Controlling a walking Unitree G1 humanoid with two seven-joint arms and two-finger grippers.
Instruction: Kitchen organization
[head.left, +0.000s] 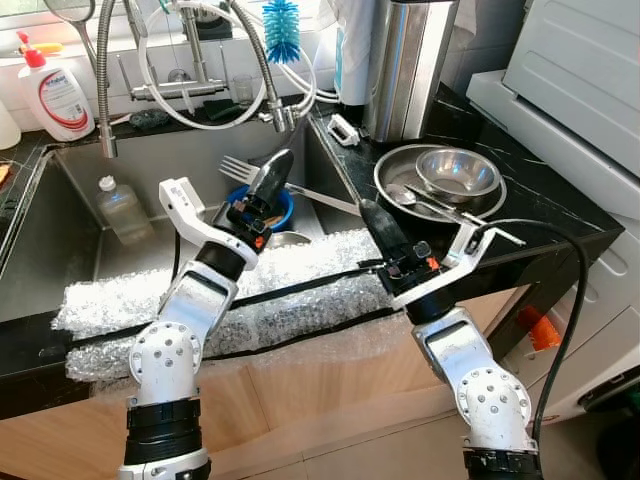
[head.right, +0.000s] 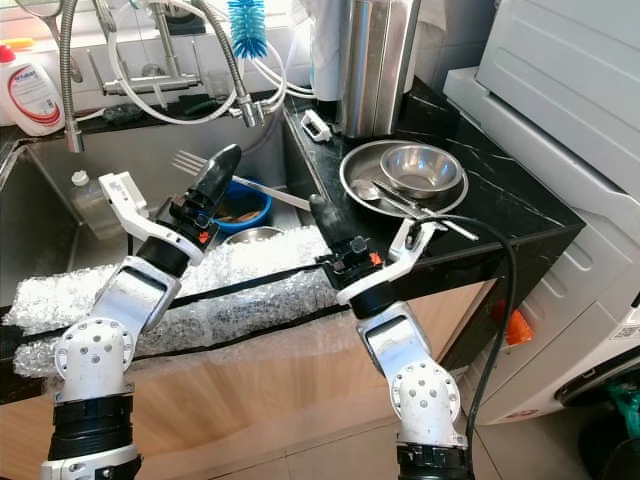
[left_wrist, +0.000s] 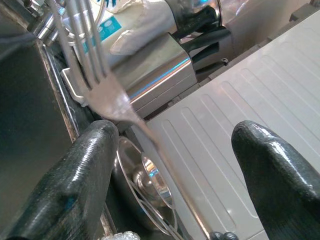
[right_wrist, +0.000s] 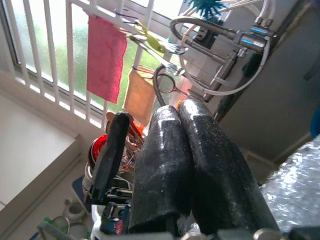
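A steel fork (head.left: 237, 167) is held up over the sink (head.left: 150, 160), its handle running right toward the sink's edge. My left gripper (head.left: 275, 168) hangs over the sink just above a blue bowl (head.left: 284, 207). It is open, and in the left wrist view the fork (left_wrist: 107, 95) passes between the two fingers (left_wrist: 85, 165), close to one of them. My right gripper (head.left: 368, 210) is shut on the end of the fork's handle, and hovers over the counter edge beside the sink. A steel bowl (head.left: 457, 172) and a spoon (head.left: 400, 192) lie on a steel plate (head.left: 385, 165) on the black counter.
Bubble wrap (head.left: 300, 270) covers the counter's front edge. A clear bottle (head.left: 122, 208) lies in the sink, with a small steel bowl (head.left: 290, 238) near the blue one. A soap bottle (head.left: 55, 95), blue brush (head.left: 281, 30), tall steel canister (head.left: 405, 65) and white appliance (head.left: 590, 90) surround the area.
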